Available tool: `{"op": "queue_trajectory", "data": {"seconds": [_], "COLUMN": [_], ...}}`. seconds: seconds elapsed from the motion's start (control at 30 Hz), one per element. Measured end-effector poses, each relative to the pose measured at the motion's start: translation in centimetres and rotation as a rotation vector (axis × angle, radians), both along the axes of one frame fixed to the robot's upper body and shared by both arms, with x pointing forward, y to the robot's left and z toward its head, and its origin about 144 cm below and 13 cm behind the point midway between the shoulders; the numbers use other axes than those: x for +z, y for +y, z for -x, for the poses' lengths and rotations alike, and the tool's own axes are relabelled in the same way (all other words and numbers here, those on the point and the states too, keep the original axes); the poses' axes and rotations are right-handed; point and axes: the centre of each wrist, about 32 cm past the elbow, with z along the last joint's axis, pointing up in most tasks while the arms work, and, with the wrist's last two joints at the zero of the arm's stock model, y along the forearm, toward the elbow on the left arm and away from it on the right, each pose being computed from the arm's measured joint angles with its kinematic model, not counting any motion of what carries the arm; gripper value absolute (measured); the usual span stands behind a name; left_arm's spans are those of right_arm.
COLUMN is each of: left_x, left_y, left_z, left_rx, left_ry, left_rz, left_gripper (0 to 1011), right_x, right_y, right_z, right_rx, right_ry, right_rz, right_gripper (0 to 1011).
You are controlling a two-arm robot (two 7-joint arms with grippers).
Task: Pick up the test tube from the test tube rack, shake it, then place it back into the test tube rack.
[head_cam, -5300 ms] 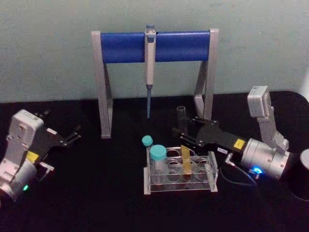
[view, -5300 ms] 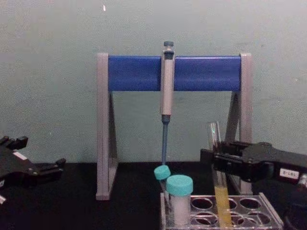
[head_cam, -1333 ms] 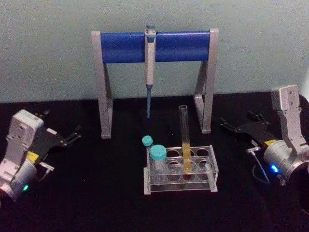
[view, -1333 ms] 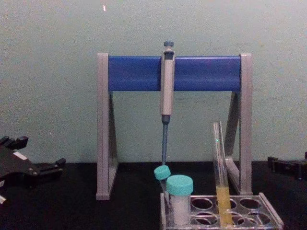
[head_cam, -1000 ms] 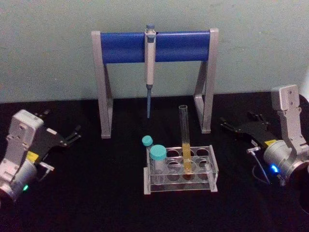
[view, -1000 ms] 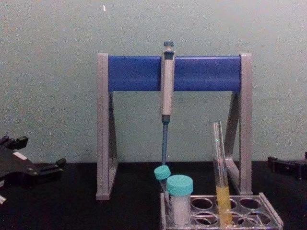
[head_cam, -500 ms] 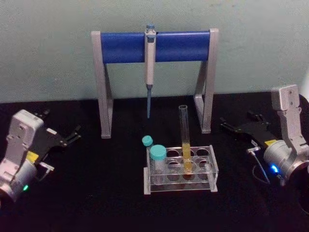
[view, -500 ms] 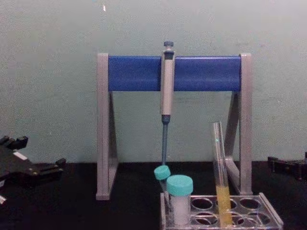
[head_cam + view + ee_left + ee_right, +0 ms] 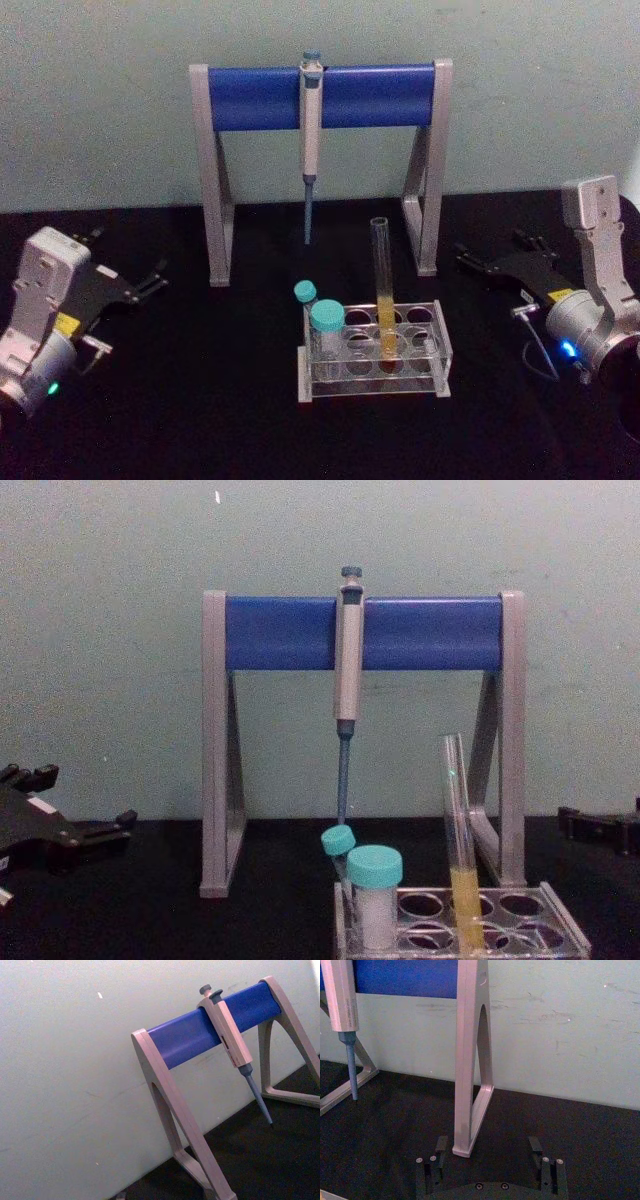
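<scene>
The right gripper [image 9: 478, 262] has let go and backed off, open and empty; the test tube [image 9: 383, 290] stands in the rack [image 9: 440, 352], so the task looks finished; left gripper [image 9: 150, 278] parked, open

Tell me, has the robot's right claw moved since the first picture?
Yes. The right gripper has pulled back to the right, away from the test tube, past the stand's right leg.

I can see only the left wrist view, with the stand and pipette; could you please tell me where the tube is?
Observer: The tube stands in the rack, leaning slightly.
Operator: Thank you. Is the right gripper holding it?
Observer: No. The right gripper is off to the rack's right, fingers open.
Operator: And the left gripper?
Observer: The left gripper is far to the rack's left, holding nothing.
</scene>
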Motion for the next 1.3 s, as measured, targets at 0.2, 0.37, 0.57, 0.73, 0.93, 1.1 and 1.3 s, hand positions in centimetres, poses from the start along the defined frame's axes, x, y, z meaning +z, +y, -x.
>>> {"op": "queue_trajectory", "data": {"seconds": [0.2,0.37,0.57,0.73,0.93,1.1,1.3], "left_x": [0.00,0.00,0.00,0.00,0.00,0.00,0.00], "left_y": [0.00,0.00,0.00,0.00,0.00,0.00,0.00], "left_z": [0.00,0.00,0.00,0.00,0.00,0.00,0.00], "left_rx": [0.000,0.000,0.000,0.000,0.000,0.000,0.000], "left_ry": [0.000,0.000,0.000,0.000,0.000,0.000,0.000], "left_rz": [0.000,0.000,0.000,0.000,0.000,0.000,0.000], "left_gripper": [1001,1001,1001,1001,1001,1001,1001], "right_x": [0.00,0.00,0.00,0.00,0.00,0.00,0.00], "right_y": [0.00,0.00,0.00,0.00,0.00,0.00,0.00], "right_z": [0.00,0.00,0.00,0.00,0.00,0.00,0.00], "right_rx": [0.000,0.000,0.000,0.000,0.000,0.000,0.000], "right_ry": [0.000,0.000,0.000,0.000,0.000,0.000,0.000], "right_rz": [0.000,0.000,0.000,0.000,0.000,0.000,0.000], "right_gripper": [1000,1000,1000,1000,1000,1000,1000]}}
